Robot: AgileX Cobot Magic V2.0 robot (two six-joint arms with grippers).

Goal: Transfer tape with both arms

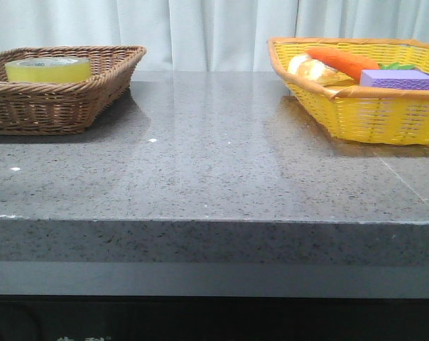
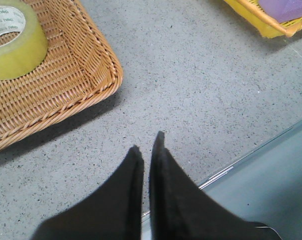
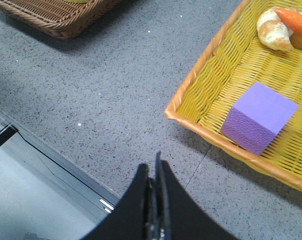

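Nothing done yet. Tape [image 2: 13, 37] lies flat in brown basket [image 2: 66, 85], untouched. Left pincer [image 2: 147, 142] nearly closed, empty, hovering over tabletop [image 2: 201, 75] beside basket; right pincer [image 3: 152, 167] closed, empty (whole transfer remains).

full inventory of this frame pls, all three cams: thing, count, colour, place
tape: 1, translucent yellow with white core, lying flat in the brown basket
brown basket: 1, brown wicker, table's left side
yellow basket: 1, yellow wicker with orange rim, table's right side
purple block: 1, purple, in the yellow basket, near its front edge
carrot: 1, orange with a bit of green at one end, in the yellow basket, behind the block
bread roll: 1, pale tan, in the yellow basket, beside the carrot
table: 1, grey speckled stone
curtain: 1, white, behind the table
left gripper: 1, black, shut, holding nothing, above the table's near edge
right gripper: 1, black, shut, holding nothing, above the near edge by the yellow basket
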